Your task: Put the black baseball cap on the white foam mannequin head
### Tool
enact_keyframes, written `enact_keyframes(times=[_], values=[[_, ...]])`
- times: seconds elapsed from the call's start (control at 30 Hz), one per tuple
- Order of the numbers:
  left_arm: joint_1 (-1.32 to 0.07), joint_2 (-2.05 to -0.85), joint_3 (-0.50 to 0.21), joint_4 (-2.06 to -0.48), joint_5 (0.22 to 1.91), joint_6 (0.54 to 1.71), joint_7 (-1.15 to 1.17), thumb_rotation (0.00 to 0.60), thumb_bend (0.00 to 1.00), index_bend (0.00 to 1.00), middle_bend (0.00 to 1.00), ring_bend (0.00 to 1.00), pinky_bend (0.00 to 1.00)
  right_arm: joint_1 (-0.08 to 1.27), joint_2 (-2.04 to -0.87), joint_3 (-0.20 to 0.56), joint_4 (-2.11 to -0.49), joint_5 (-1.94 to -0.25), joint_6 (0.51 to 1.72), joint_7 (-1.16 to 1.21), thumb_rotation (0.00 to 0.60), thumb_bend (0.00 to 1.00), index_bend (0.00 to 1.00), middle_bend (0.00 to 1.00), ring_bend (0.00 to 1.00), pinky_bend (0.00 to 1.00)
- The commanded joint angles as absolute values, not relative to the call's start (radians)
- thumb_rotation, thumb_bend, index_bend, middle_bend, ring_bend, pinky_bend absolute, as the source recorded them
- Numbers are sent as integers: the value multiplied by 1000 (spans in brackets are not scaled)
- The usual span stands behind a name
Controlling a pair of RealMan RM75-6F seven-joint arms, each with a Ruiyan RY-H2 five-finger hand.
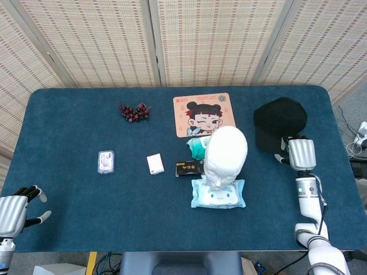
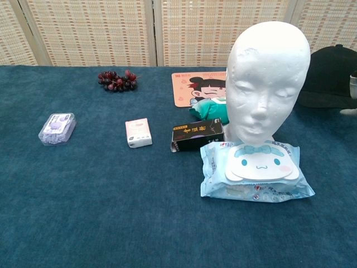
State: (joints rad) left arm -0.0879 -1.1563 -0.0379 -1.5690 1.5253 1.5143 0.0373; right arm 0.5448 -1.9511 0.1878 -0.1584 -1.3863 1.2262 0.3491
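Note:
The black baseball cap is at the table's right side, its brim end raised off the cloth. My right hand grips it at the brim from the near side. In the chest view the cap shows at the right edge, with only a sliver of the right hand in frame. The white foam mannequin head stands upright left of the cap, bare, facing me. My left hand hangs at the near left corner, fingers apart and holding nothing.
A blue wet-wipes pack lies in front of the mannequin head, a black box and a green bundle beside it. Further back are a cartoon mat and grapes. A white box and a clear case lie left.

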Motion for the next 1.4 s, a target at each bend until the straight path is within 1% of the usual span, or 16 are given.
enact_keyframes(times=[0.03,0.13,0.2,0.27,0.43,0.6,0.7,0.83,1.07,1.23,1.4], values=[[-88,-1156,-38,-1570,1525,1515,37,600,22,559,470,430,671,544,-1944,178,-164,-1394,1212,341,600,0,596,615,421,420],[-88,-1156,-39,-1571,1525,1514,36,600,22,559,470,430,671,544,-1937,169,-170,-1401,1197,331,600,0,573,589,400,376],[-88,-1156,-39,-1570,1525,1514,37,600,22,559,470,430,671,545,-1931,169,-178,-1397,1150,318,600,0,524,513,327,336],[-87,-1156,-39,-1570,1525,1516,36,600,22,559,470,430,671,547,-1927,169,-183,-1395,1127,292,600,0,452,404,219,285],[-87,-1154,-39,-1571,1525,1517,34,600,22,558,470,430,671,547,-1923,172,-193,-1390,1126,255,600,0,448,347,170,241],[-88,-1155,-39,-1571,1526,1516,35,600,21,558,470,430,671,548,-1923,180,-194,-1384,1151,237,600,0,448,278,143,238],[-86,-1153,-37,-1574,1528,1519,34,600,22,558,470,430,671,549,-1922,183,-195,-1384,1177,238,600,9,448,263,130,238],[-87,-1153,-38,-1573,1528,1517,32,600,22,558,470,430,671,553,-1917,188,-195,-1384,1218,230,600,62,448,261,126,238],[-86,-1152,-38,-1576,1529,1518,33,600,22,559,470,430,671,562,-1900,203,-205,-1375,1266,199,600,205,448,261,126,238],[-87,-1151,-37,-1576,1530,1518,34,600,22,558,470,430,671,570,-1886,219,-217,-1362,1282,178,600,282,448,261,126,238],[-87,-1151,-37,-1577,1529,1516,34,600,21,559,470,430,671,577,-1873,236,-230,-1346,1277,167,600,327,448,261,126,238]])
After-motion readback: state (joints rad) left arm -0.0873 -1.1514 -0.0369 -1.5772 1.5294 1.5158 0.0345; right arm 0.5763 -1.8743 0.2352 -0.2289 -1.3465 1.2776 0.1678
